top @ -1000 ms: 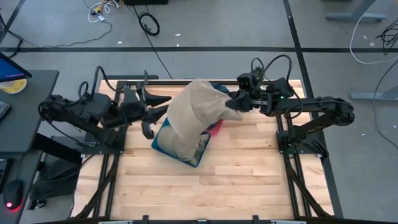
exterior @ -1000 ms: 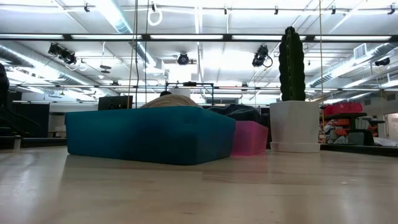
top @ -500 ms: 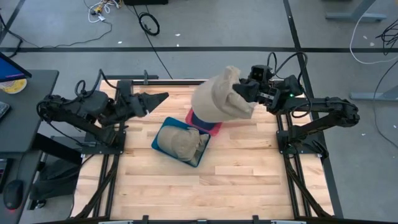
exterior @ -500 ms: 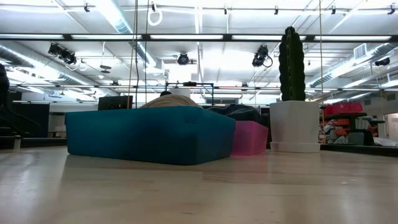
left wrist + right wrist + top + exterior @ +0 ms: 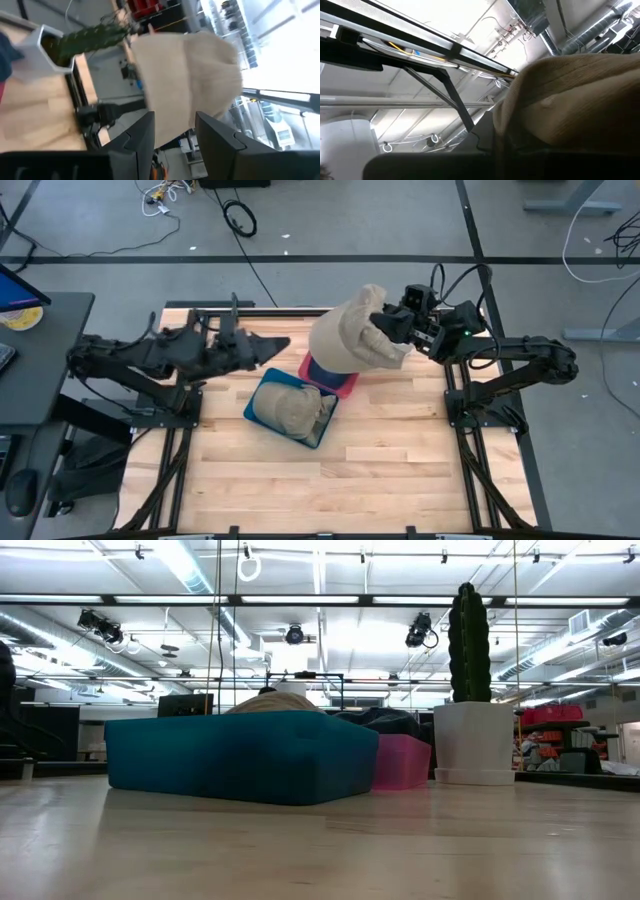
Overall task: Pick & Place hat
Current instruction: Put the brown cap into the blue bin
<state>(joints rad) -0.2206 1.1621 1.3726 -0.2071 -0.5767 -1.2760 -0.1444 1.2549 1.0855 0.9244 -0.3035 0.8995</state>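
Observation:
A beige knit hat [image 5: 352, 340] hangs in the air above the pink bin [image 5: 338, 386], held up by my right gripper [image 5: 392, 330], which is shut on it. The left wrist view shows the same hat [image 5: 186, 75] straight ahead, and the right wrist view shows the hat [image 5: 570, 100] close up. My left gripper [image 5: 275, 348] is open and level, left of the hat and apart from it, with nothing between its fingers [image 5: 145, 135]. A second beige hat [image 5: 290, 408] lies inside the blue bin [image 5: 262, 392]. My right gripper holds the hat by its right-hand side [image 5: 380, 340], coming in tilted well upward from the table's right. The knit bunches around the fingers and hides them. The hat is lifted clear and hangs over the pink bin.
The blue bin [image 5: 240, 755] and the pink bin [image 5: 402, 760] stand side by side mid-table. A cactus in a white pot [image 5: 472, 690] stands at the far right side. The near half of the wooden table [image 5: 330, 480] is bare.
The hat, which already hung in the air over the blue bin between both grippers, has been lifted up and toward the far right by my right gripper, uncovering the second hat in the blue bin. My left gripper drew back toward the left edge, then came right again a little.

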